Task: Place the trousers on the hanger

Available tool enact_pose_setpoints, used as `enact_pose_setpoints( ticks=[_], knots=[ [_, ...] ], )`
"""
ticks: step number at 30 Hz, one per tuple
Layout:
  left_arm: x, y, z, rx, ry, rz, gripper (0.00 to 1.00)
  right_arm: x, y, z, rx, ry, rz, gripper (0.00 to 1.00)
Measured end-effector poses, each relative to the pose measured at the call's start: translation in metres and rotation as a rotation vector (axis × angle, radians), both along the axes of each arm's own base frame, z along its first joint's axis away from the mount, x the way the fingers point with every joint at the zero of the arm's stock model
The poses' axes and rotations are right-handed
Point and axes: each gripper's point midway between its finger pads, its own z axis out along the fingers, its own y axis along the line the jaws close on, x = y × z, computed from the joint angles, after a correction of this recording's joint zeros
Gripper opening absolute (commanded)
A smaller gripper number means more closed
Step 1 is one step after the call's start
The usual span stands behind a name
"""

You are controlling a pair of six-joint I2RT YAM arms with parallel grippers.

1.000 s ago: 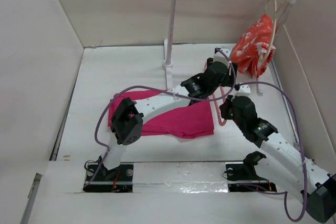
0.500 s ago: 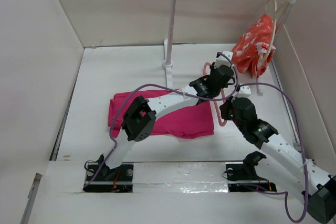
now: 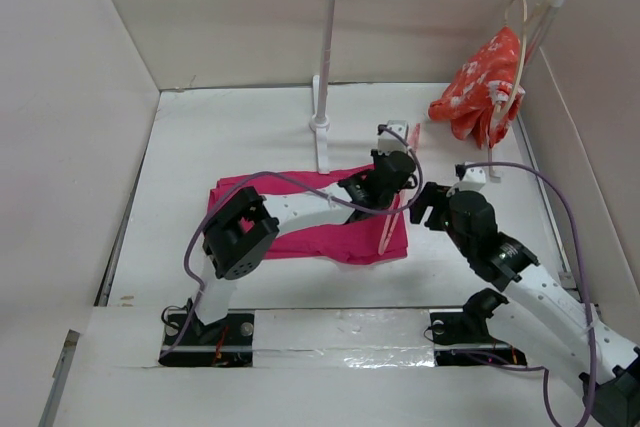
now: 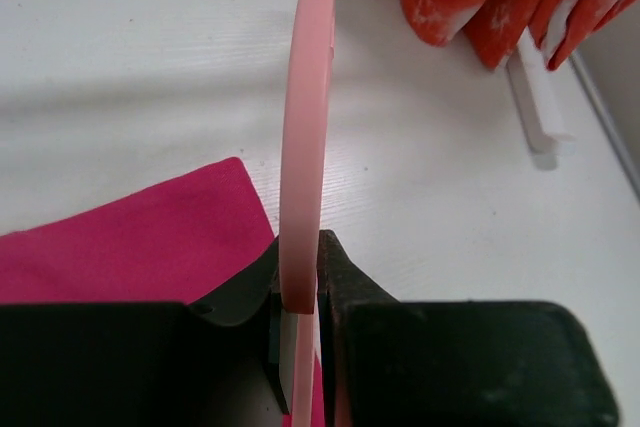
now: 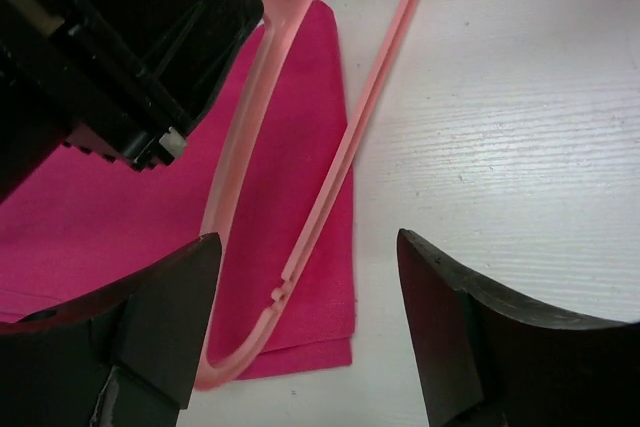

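White walled table (image 3: pixel 230 137), magenta cloth trousers (image 3: pixel 345 239) mid-frame; in wrist close-ups: left gripper (image 4: pixel 300 282) clamping thin salmon-pink plastic hanger (image 4: pixel 305 97), right gripper (image 5: pixel 310 332) released

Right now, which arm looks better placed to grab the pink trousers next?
Right, probably. The right gripper hangs open and empty over the edge of the trousers, while the left gripper is shut on the hanger and busy holding it.

No readable text, labels, numbers; orange marks (image 3: pixel 222 330) on arm bases (image 3: pixel 195 339) possibly stickers, unclear.
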Motion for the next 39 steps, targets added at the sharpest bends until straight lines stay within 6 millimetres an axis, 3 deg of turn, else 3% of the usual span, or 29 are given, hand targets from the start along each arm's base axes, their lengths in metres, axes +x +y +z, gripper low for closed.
enact_pose_setpoints(
  ticks=[2, 4, 7, 8, 9, 14, 16, 17, 18, 22, 30, 32, 35, 36, 37, 39],
  knots=[
    [-0.004, 0.007, 0.0, -0.054, 0.001, 0.027, 0.0, -0.002, 0.0, 0.005, 0.014, -0.014, 0.003, 0.77],
    [-0.009, 0.013, -0.001, -0.11, 0.006, 0.055, 0.0, -0.004, 0.0, 0.008, 0.023, -0.023, 0.007, 0.71],
    [-0.015, 0.02, -0.005, -0.195, 0.015, 0.091, 0.0, -0.004, -0.002, 0.012, 0.038, -0.035, 0.013, 0.26],
    [-0.018, 0.023, -0.008, -0.225, 0.021, 0.104, 0.0, -0.003, -0.004, 0.012, 0.04, -0.037, 0.01, 0.07],
    [-0.022, 0.027, -0.012, -0.251, 0.03, 0.117, 0.0, -0.002, -0.005, 0.009, 0.042, -0.029, 0.008, 0.02],
    [-0.035, 0.039, -0.027, -0.369, 0.063, 0.187, 0.0, 0.009, -0.007, -0.02, 0.046, 0.069, 0.021, 0.02],
    [-0.041, 0.038, -0.028, -0.406, 0.065, 0.212, 0.0, 0.014, -0.003, -0.035, 0.058, 0.121, 0.048, 0.14],
    [-0.043, 0.037, -0.027, -0.422, 0.064, 0.222, 0.0, 0.016, -0.001, -0.042, 0.064, 0.143, 0.063, 0.27],
    [-0.045, 0.036, -0.027, -0.439, 0.064, 0.23, 0.0, 0.017, 0.003, -0.05, 0.071, 0.165, 0.084, 0.33],
    [-0.048, 0.029, -0.03, -0.498, 0.075, 0.247, 0.0, 0.028, 0.015, -0.074, 0.086, 0.233, 0.139, 0.48],
    [-0.047, 0.038, -0.053, -0.504, 0.095, 0.294, 0.0, 0.056, 0.028, -0.124, 0.099, 0.358, 0.169, 0.52],
    [-0.048, 0.041, -0.057, -0.5, 0.097, 0.3, 0.0, 0.061, 0.033, -0.134, 0.115, 0.37, 0.18, 0.51],
    [-0.048, 0.047, -0.063, -0.493, 0.094, 0.31, 0.0, 0.069, 0.042, -0.134, 0.151, 0.345, 0.206, 0.37],
    [-0.048, 0.049, -0.065, -0.491, 0.093, 0.313, 0.0, 0.07, 0.044, -0.134, 0.162, 0.337, 0.214, 0.17],
    [-0.048, 0.052, -0.068, -0.486, 0.093, 0.315, 0.0, 0.069, 0.045, -0.135, 0.168, 0.333, 0.221, 0.05],
    [-0.048, 0.057, -0.072, -0.478, 0.085, 0.313, 0.0, 0.066, 0.047, -0.136, 0.185, 0.321, 0.233, 0.0]
  ],
)
